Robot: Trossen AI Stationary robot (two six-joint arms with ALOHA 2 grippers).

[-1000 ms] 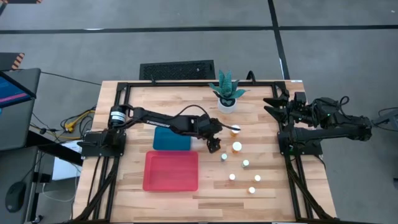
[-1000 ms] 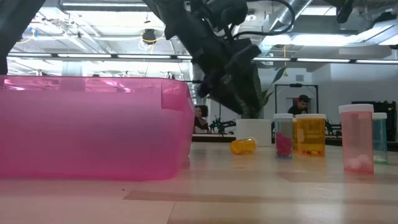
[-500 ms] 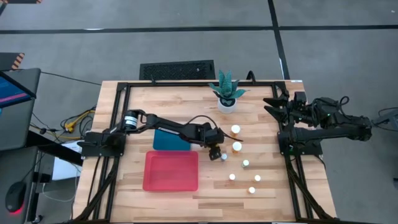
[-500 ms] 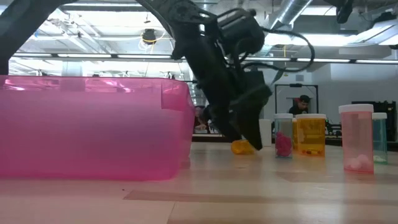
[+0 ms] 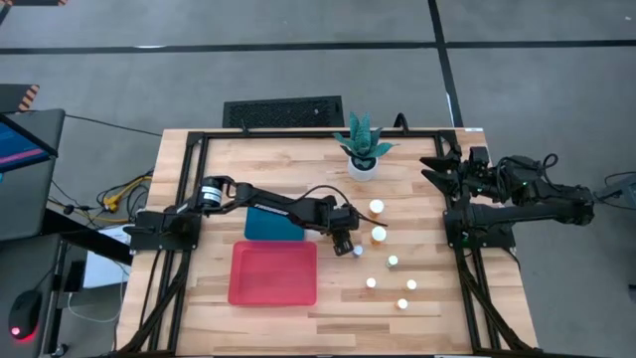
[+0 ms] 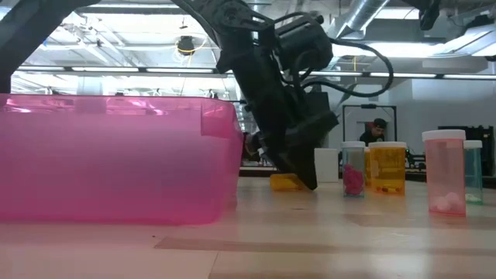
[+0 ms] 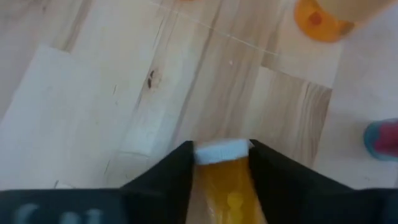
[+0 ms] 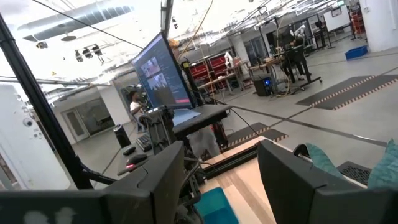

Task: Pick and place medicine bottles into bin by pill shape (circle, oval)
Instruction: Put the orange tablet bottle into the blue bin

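Straddling a lying amber bottle, left hand beside teal bin; right hand apart at table edge

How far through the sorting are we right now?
Nothing looks sorted yet: no bottles show in the pink bin or the teal bin. In hand: the left gripper has an amber bottle lying on its side between its fingers. Left: the standing bottles on the table. The right gripper waits, open, at the table's edge.
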